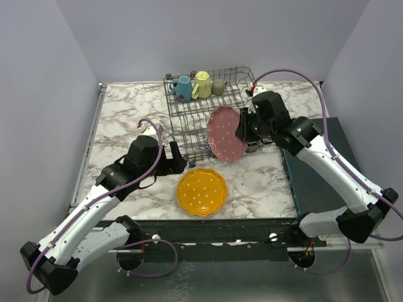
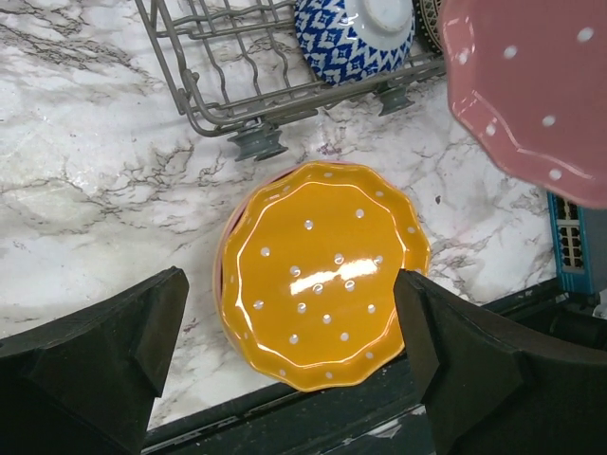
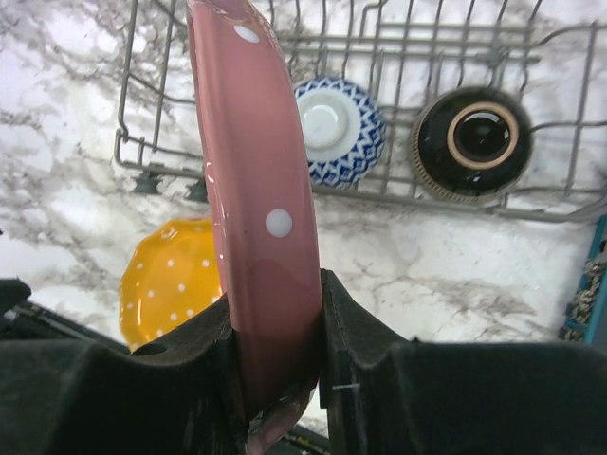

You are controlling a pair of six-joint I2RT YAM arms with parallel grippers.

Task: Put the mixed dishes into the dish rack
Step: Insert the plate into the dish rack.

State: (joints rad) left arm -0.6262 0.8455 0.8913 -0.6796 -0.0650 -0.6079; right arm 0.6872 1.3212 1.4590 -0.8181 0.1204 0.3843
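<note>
Right wrist — right fingers (image 3: 427, 389) clenched on pink plate (image 3: 256, 190); left fingers (image 2: 95, 360) spread wide near orange plate (image 2: 318, 275)

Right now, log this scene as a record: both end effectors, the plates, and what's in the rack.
left end effector: open, over orange plate, empty
right end effector: shut on pink plate
pink plate: upright on edge, in the air over dish rack's front middle
orange plate: flat on table, outside rack
in rack: blue mug, yellow mug, grey-beige mug, blue-white bowl, dark brown bowl
</note>
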